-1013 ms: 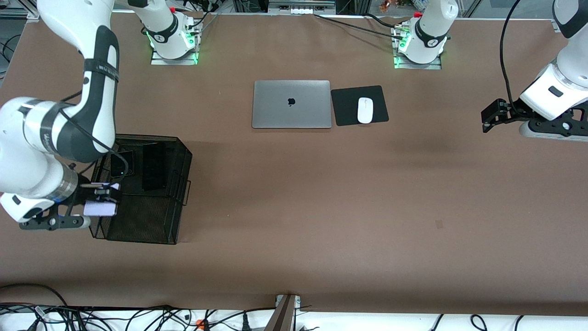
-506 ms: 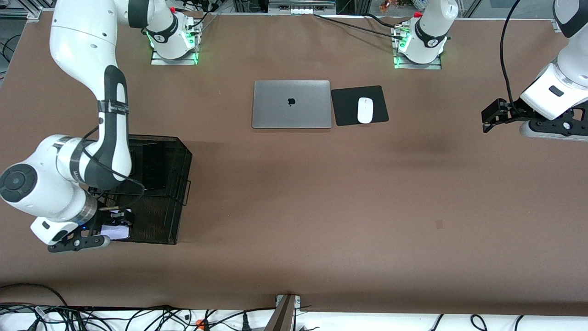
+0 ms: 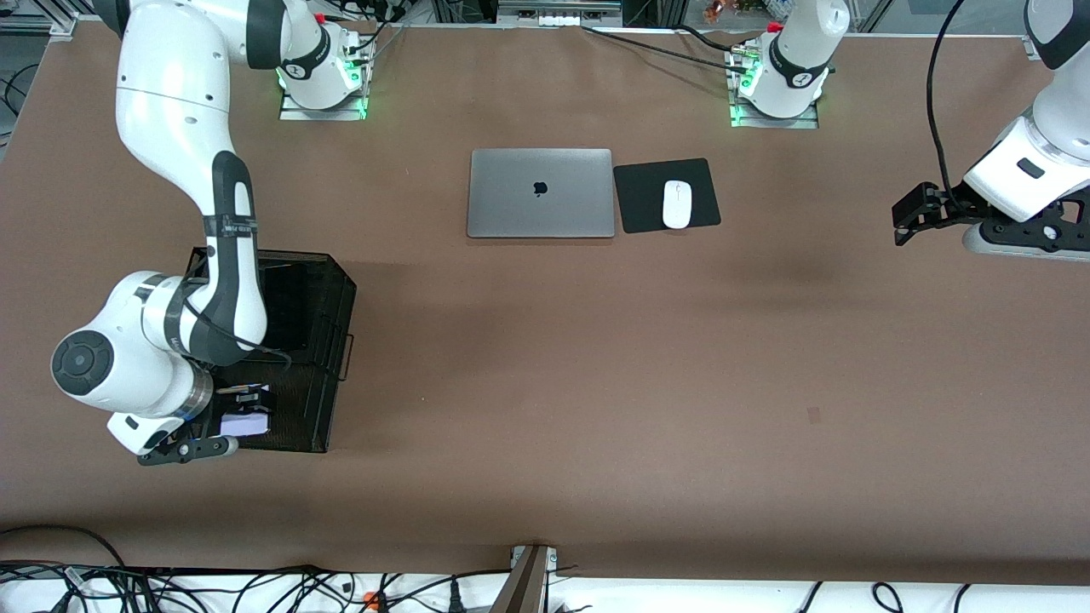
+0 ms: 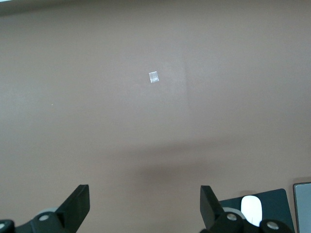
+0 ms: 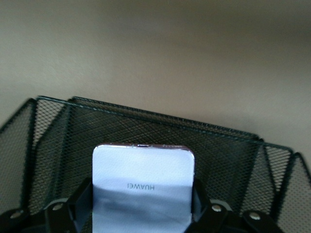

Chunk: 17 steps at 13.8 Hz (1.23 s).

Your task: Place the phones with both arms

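Observation:
My right gripper (image 3: 243, 417) is shut on the pale lavender-white phone (image 3: 245, 423) and holds it over the front-camera end of a black mesh basket (image 3: 328, 340) at the right arm's end of the table. In the right wrist view the phone (image 5: 142, 187) sits between both fingers, above the basket's mesh wall (image 5: 228, 150). The long slim black phone (image 3: 288, 306) stands in the basket, partly hidden by the arm. The small squarish black phone is hidden. My left gripper (image 3: 904, 219) is open and empty, up over the left arm's end of the table; it waits there.
A closed silver laptop (image 3: 541, 193) lies mid-table toward the bases, with a white mouse (image 3: 676, 204) on a black pad (image 3: 634, 200) beside it. The mouse (image 4: 251, 208) and pad show in the left wrist view. A small tape mark (image 4: 153, 76) lies on the brown table.
My right arm has swung toward the front camera and along the basket, carrying the lavender-white phone from the basket's outer edge to over its near end. The left arm has not moved.

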Each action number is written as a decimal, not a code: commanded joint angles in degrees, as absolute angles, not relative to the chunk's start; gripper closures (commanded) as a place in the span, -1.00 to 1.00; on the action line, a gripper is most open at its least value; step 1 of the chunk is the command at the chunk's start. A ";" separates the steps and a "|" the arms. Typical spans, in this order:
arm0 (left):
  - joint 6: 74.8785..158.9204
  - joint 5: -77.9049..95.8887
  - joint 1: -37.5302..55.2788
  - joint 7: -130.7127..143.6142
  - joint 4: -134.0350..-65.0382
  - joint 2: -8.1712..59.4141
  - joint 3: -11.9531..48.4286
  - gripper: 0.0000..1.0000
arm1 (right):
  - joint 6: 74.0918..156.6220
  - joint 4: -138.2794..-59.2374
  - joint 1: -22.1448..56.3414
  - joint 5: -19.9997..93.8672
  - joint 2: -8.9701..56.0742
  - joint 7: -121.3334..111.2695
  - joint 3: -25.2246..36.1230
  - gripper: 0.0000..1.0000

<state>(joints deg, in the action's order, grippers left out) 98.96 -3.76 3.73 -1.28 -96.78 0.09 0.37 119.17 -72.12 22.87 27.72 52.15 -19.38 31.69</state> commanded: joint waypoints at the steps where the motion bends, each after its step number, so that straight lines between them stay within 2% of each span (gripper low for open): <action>1: 98.09 -2.46 3.87 -1.76 -96.15 -0.26 0.35 -1.00 | 119.18 -72.42 21.36 30.23 52.03 -20.74 30.94 -0.99; 3: 98.09 -2.55 3.78 -1.67 -96.15 -0.35 0.35 -1.00 | 118.13 -72.25 20.74 30.50 51.33 -20.92 30.94 -1.00; 5: 98.09 -2.46 3.87 -1.67 -96.15 -0.26 0.35 -1.00 | 113.67 -71.20 20.48 30.24 49.67 -20.92 31.99 -1.00; 8: 98.09 -2.55 3.87 -1.67 -96.15 -0.26 0.26 -1.00 | 107.43 -70.40 20.74 28.66 43.62 -21.09 34.70 -1.00; 9: 98.09 -2.46 3.78 -1.67 -96.15 -0.26 0.35 -1.00 | 102.88 -70.49 20.83 27.70 41.07 -20.75 35.50 -1.00; 11: 98.00 -2.46 3.78 -1.76 -96.24 -0.35 0.26 -1.00 | 97.32 -70.49 21.96 22.27 37.55 -19.78 36.12 -1.00; 14: 97.21 -2.46 3.78 -1.76 -95.98 -0.26 0.26 -1.00 | 93.17 -74.69 25.65 16.71 29.91 -16.18 36.83 -1.00; 17: 97.21 -2.46 3.78 -1.85 -95.98 -0.26 0.26 -1.00 | 92.73 -81.80 29.08 10.57 21.30 -12.76 36.83 -1.00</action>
